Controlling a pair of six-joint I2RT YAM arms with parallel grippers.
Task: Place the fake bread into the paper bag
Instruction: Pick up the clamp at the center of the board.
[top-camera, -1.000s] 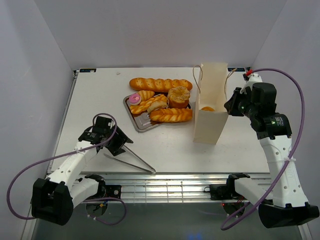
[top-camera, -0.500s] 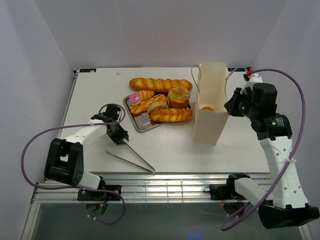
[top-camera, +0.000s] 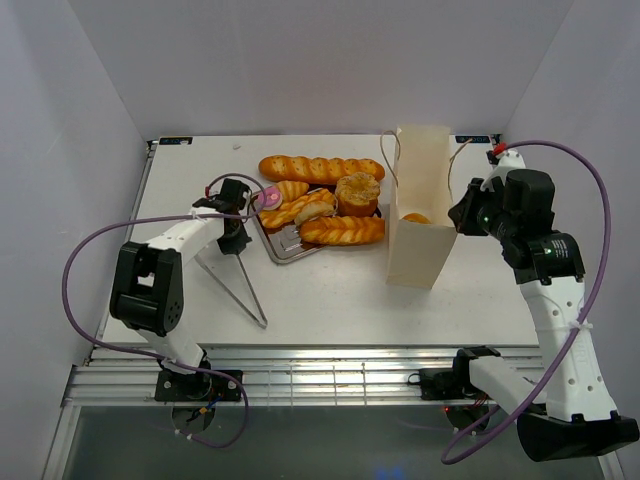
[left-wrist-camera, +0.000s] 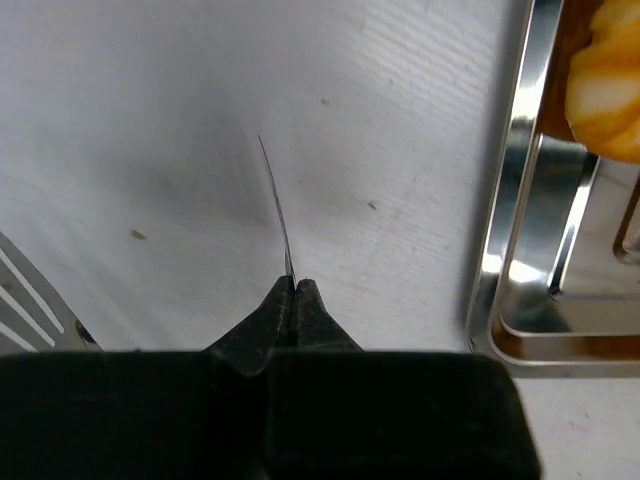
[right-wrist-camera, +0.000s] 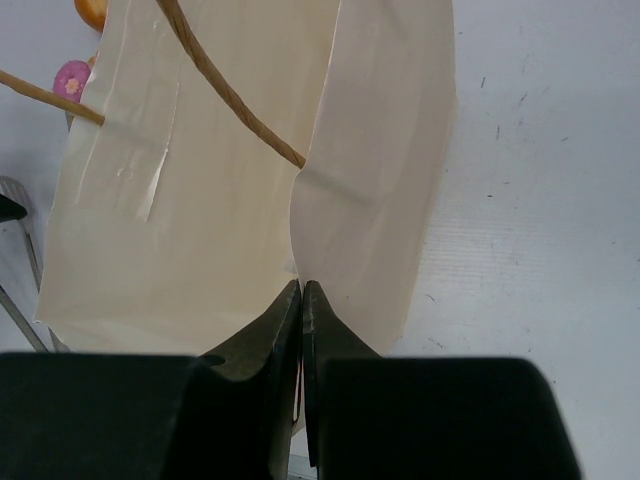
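The right gripper (right-wrist-camera: 301, 290) is pinching the bag (right-wrist-camera: 210, 190) wall to steady it; the left gripper (left-wrist-camera: 294, 286), nine o'clock of the tray (top-camera: 285, 248), is clamping tongs (top-camera: 260, 318) for the bread (top-camera: 320, 168).

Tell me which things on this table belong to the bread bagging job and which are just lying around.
Job in hand:
fake bread
paper bag, pinched by the right end effector
metal tongs, gripped by the left end effector, probably the tool

Lying about:
metal tray, only carrying the bread
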